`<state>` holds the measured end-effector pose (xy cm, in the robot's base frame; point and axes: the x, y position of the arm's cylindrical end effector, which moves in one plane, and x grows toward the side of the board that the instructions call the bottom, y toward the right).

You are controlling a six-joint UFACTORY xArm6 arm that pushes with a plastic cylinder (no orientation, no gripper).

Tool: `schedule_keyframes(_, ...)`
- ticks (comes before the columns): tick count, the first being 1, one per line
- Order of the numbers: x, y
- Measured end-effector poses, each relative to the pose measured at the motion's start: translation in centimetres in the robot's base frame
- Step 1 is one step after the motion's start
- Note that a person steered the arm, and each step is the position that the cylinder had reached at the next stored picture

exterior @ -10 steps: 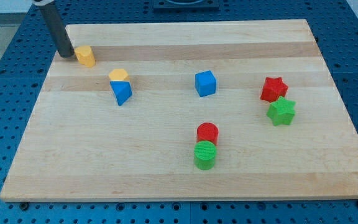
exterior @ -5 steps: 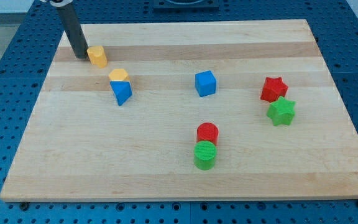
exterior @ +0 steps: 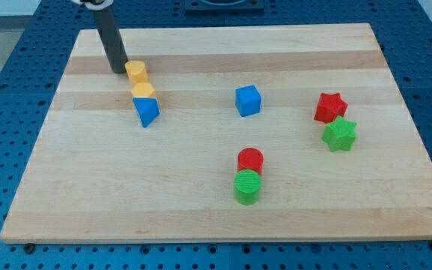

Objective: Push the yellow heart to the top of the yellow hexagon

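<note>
Camera view: you see a pale wooden surface (exterior: 223, 202) with lengthwise grain, lying on a blue perforated base (exterior: 6, 75). The arm carries no gripper, so no opening state applies; it ends in a smooth, dark, cylindrical rod. My tip (exterior: 118, 71) rests on the wood in the upper left of the frame, touching or just beside the left side of the yellow heart (exterior: 136, 72).

Directly below the heart in the frame, close enough that you cannot tell whether they touch, sits the yellow hexagon (exterior: 143, 91). The blue triangle (exterior: 147, 111) touches the hexagon's lower edge.

Near the frame's centre stands a blue cube (exterior: 248, 100). At the right, a red star (exterior: 330, 107) sits just above a green star (exterior: 340, 134). At lower centre, a red cylinder (exterior: 250, 160) adjoins a green cylinder (exterior: 247, 187); both show ribbed top faces.
</note>
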<state>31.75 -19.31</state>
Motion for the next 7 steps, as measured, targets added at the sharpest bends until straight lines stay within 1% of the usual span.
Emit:
schedule_keyframes(1, -0.5, 0.0)
schedule_keyframes(2, -4.1, 0.5)
schedule_keyframes(3, -4.1, 1.9)
schedule_keyframes(4, -3.5, 2.7)
schedule_keyframes(6, 0.3, 3.0)
schedule_keyframes(7, 0.7, 3.0)
